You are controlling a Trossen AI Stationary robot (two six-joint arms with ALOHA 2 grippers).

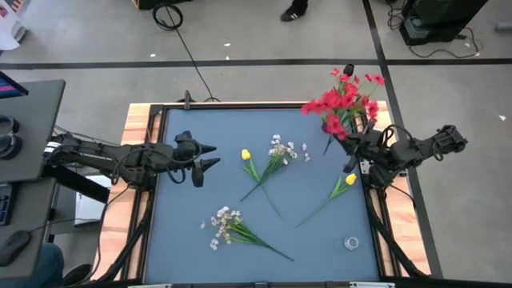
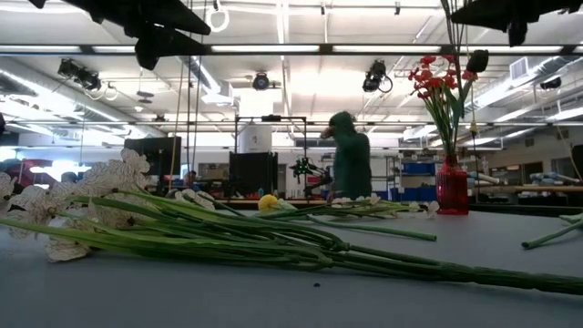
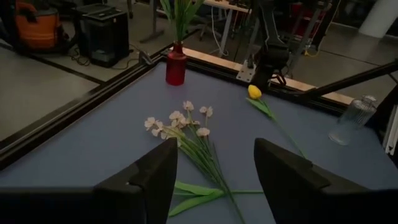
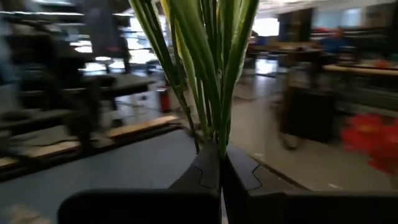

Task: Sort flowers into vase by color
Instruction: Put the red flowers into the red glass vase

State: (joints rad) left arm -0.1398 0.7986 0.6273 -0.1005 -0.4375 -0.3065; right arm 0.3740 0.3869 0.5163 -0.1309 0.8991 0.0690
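Gripping a bunch of green stems (image 4: 208, 68), your right pincer (image 1: 353, 146) is clamped shut just beside the red vase (image 1: 333, 126) of red flowers (image 1: 346, 98) at the counter's (image 1: 184, 232) far right corner. Your left pincer (image 1: 210, 155) hovers with fingers apart. Two yellow tulips (image 1: 246, 154) (image 1: 350, 180) and two white sprays (image 1: 282, 150) (image 1: 223, 223) lie on the counter.
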